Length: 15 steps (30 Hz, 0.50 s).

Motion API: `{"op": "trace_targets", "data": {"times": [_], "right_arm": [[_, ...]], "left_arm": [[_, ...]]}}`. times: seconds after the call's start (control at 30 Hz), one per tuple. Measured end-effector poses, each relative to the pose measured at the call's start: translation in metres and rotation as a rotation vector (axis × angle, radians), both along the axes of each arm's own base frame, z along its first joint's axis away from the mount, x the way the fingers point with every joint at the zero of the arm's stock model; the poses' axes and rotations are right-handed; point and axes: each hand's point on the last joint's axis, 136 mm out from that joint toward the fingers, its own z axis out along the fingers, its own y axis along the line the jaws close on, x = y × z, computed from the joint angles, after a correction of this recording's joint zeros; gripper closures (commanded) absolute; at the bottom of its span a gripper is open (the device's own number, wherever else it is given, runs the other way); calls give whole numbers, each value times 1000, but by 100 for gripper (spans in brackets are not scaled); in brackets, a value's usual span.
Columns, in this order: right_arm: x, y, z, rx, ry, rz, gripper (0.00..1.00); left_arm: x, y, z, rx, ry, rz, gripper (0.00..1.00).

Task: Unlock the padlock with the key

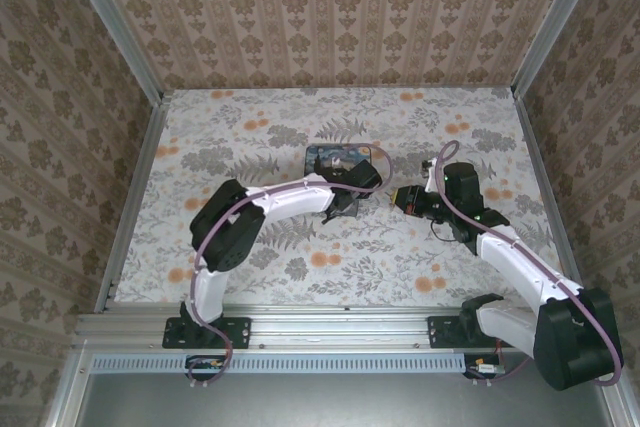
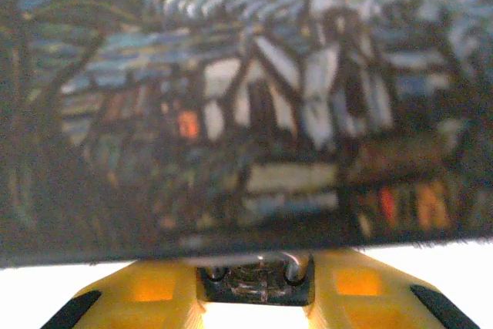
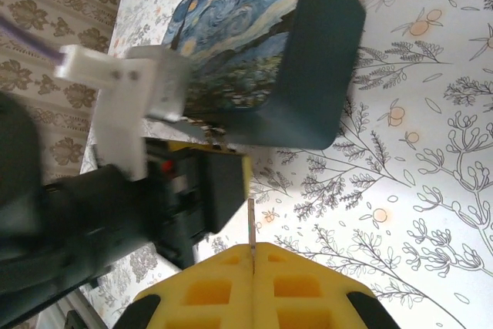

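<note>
At the box [image 3: 308, 59] front, we judge the padlock [image 2: 258, 281] small, stiff, dark with shiny metal, flanked by close-set left fingers [image 2: 146, 290], grip unclear; right fingers [image 3: 204, 290], pressed together, pinch the thin, light key [image 3: 252, 225], best held by its head.

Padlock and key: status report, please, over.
Right end effector shut on key. Left end effector against blue tin, grip unclear. Padlock blurred between its fingers.

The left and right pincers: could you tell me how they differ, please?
The left pincer has its fingers apart, close against the painted blue tin; the right pincer is shut on the thin key, clear of the tin. Both have yellow fingers.
</note>
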Motion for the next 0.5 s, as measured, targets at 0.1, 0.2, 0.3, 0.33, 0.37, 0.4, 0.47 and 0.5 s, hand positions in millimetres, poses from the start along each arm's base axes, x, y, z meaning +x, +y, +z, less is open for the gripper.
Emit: {"op": "trace_targets", "data": {"times": [0.1,0.2,0.3,0.33,0.37,0.4,0.47,0.5], "right_arm": [[-2,-1,-2,-12,15,5,100],[-2,-1,1,-17,15,7,100],[-1,-1,10,-16,-1,8,100],[0,-1,14,-15,-10,9,100],[0,-1,16,-16,-17,11,100],[0,-1,19,-18,-24,13,100],[-1,-1,22,-20,-31,16,100],[-1,-1,24,-20,-32,17,100]], "left_arm": [[-15,5,30,-24,19,-25,89],[-30,12,57,-48,58,-47,89],[-44,19,76,-56,107,-60,89],[-49,22,81,-51,128,-63,89],[-53,24,84,-48,146,-66,88],[-60,27,88,-41,175,-71,88],[-71,32,93,-26,224,-77,88],[-76,35,95,-16,251,-81,89]]}}
